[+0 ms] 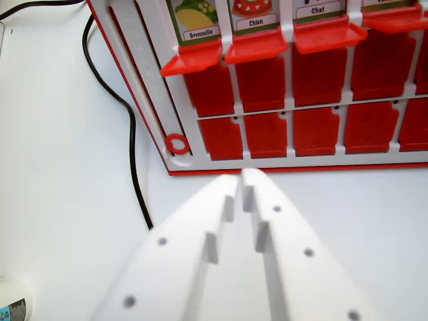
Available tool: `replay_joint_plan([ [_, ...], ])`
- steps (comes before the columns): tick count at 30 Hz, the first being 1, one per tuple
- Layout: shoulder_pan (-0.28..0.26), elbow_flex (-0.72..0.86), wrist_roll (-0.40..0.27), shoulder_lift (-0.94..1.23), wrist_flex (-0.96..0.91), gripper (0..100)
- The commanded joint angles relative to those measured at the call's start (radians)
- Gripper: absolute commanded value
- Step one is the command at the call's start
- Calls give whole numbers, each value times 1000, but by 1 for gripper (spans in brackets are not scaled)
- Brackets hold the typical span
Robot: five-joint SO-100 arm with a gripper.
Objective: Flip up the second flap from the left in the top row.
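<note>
A black cable (pixel 127 134) snakes across the white tabletop (pixel 53 200) at the wrist view's left. Beside it stands the red-and-white flap board (pixel 175 144). Flaps in its upper visible row are folded down, showing cards; the "Chien" flap (pixel 256 45), second from the left edge, already juts outward above two rows of flat red flaps. The white gripper (pixel 242 178) is nearly closed, empty, near the board's lower edge.

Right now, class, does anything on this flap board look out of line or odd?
No: the flap under Grenouille tilts, left corner drooping, and its neighbours under Chien and Chat tilt too. The gripper is nearly closed before the board.
</note>
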Motion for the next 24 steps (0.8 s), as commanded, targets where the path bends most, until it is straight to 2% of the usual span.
replay_joint_plan([
  [1, -11, -199, 18, -66, -52, 0],
  [9, 26, -344, 11, -247, -57, 0],
  [24, 57, -434, 20, -391, -130, 0],
])
